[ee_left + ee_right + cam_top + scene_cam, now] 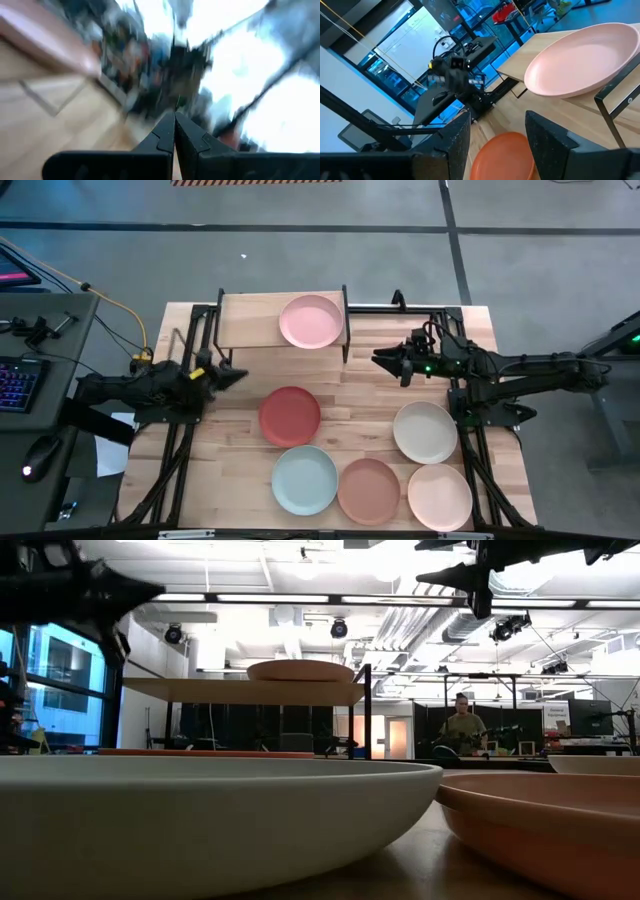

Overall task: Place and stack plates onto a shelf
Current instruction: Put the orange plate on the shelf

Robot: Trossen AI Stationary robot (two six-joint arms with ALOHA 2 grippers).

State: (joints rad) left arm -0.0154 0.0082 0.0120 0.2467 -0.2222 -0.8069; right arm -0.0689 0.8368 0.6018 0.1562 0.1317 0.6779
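My left gripper hovers over the tabletop just left of the red plate, its fingers pressed together with nothing between them. My left wrist view is smeared; beyond the closed fingers I make out wood grain, the blurred, brightly lit room and a pale pinkish edge I cannot identify.

My right gripper hangs just beside the right end of the shelf, fingers spread and empty. Between them, in my right wrist view, the red plate shows only as a cut-off arc at the frame's edge.

The pink plate lies flat on the right half of the shelf. The cream plate, pale blue plate, terracotta plate and peach plate rest on the near part of the tabletop, unstacked.

In the low view the pale blue and terracotta rims fill the foreground and hide most of the tabletop; the red plate is only a thin line behind them. A person stands far back in the room.
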